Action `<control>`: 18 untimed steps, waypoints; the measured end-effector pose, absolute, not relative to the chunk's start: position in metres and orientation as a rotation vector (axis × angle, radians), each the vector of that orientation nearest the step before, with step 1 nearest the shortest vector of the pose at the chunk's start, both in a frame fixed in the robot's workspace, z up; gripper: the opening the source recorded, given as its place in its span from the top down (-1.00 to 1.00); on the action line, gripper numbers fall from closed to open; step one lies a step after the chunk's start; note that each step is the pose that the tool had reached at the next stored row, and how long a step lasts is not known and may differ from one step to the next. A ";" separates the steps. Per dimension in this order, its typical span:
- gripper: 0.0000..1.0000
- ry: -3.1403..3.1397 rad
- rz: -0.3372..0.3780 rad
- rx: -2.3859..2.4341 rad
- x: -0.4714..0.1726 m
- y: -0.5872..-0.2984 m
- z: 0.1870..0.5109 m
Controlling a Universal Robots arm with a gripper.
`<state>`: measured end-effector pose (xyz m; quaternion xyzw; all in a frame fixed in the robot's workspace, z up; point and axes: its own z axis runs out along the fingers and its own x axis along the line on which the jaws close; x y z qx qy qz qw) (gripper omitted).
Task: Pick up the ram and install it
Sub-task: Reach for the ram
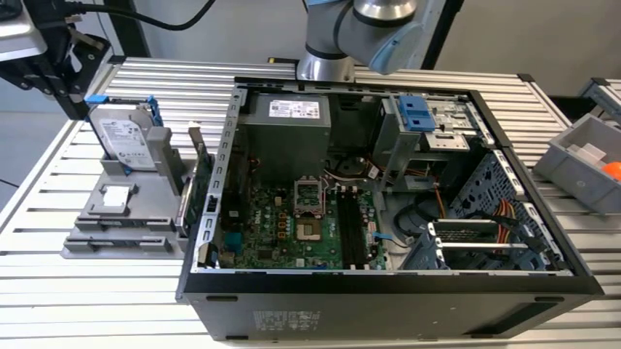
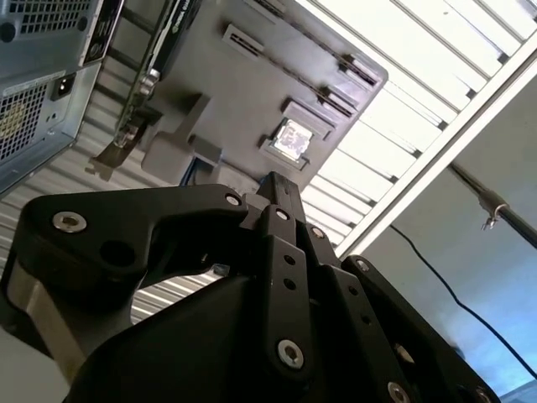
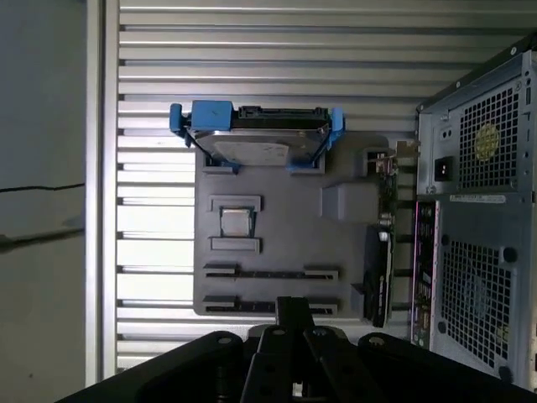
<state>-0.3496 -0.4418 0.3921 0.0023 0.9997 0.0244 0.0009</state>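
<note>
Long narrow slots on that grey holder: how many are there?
2, lying parallel on the grey holder: one slot beside the square chip, the other slot past it, along the holder's edge.

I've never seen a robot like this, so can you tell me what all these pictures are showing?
It's a robot arm with a claw for grabbing. One picture is from a camera standing off the arm; the other two come from cameras near the arm's wrist, so the black claw pokes in. On the metal table sits an open computer case. Beside it a grey holder carries a hard drive in a blue frame and a plug-in card. The claw hangs above that holder; it isn't holding anything.
</note>
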 end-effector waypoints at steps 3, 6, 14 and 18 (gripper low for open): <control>1.00 3.139 0.077 0.007 -0.350 -0.445 0.392; 1.00 3.139 0.076 0.007 -0.350 -0.449 0.392; 1.00 3.139 0.076 0.008 -0.351 -0.460 0.392; 1.00 3.139 0.076 0.008 -0.351 -0.465 0.392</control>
